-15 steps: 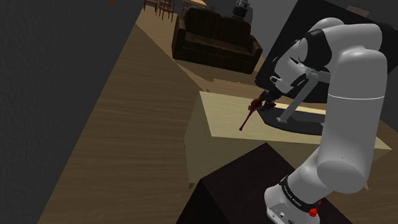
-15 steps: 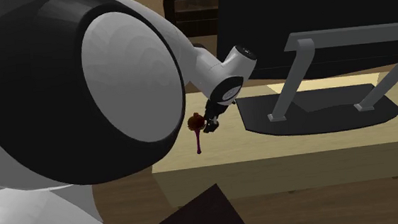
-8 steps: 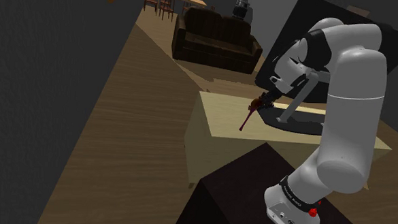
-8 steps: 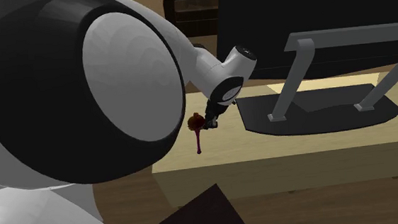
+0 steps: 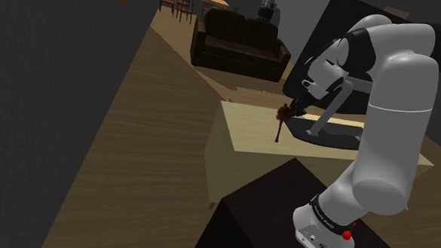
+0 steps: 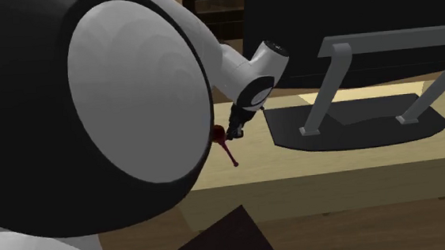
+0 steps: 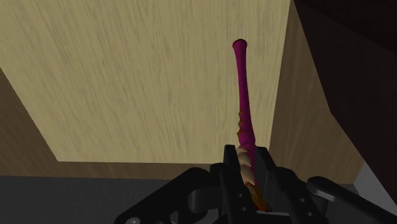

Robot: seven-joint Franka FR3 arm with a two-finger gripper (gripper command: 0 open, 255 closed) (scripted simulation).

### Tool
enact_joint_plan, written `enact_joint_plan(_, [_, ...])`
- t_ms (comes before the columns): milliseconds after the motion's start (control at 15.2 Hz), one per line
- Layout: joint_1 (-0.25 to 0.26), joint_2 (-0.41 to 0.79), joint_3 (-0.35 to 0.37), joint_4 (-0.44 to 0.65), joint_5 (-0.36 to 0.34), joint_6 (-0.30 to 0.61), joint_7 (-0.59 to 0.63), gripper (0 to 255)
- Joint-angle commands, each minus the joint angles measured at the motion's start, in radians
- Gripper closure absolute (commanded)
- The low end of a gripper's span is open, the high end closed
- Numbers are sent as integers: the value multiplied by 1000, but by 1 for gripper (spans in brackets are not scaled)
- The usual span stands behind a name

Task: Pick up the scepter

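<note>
1. Magenta scepter (image 7: 243, 95) hangs shaft-down above the pale wooden table (image 7: 140, 76), apparently clear of it.
2. Black gripper (image 7: 247, 160) is clamped on its ornate upper end.
3. Advice: raise it straight and slowly so the shaft cannot swing.

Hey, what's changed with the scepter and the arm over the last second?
The arm rose slightly, and the scepter swung in the jaws: slanted before, its shaft now hangs nearly straight down in the shoulder view. The jaws stay shut on it near its head. The table and television stand are unchanged.
</note>
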Motion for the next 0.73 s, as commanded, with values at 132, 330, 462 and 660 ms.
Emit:
enact_joint_plan(132, [32,-41,-39,3,-47,-19,35,255])
enact_joint_plan(330, [57,-72,-68,8,-82,-35,64,255])
enact_joint_plan(462, [74,-93,-88,12,-106,-46,83,255])
enact_joint_plan(660, [84,-105,-99,15,-120,-52,94,255])
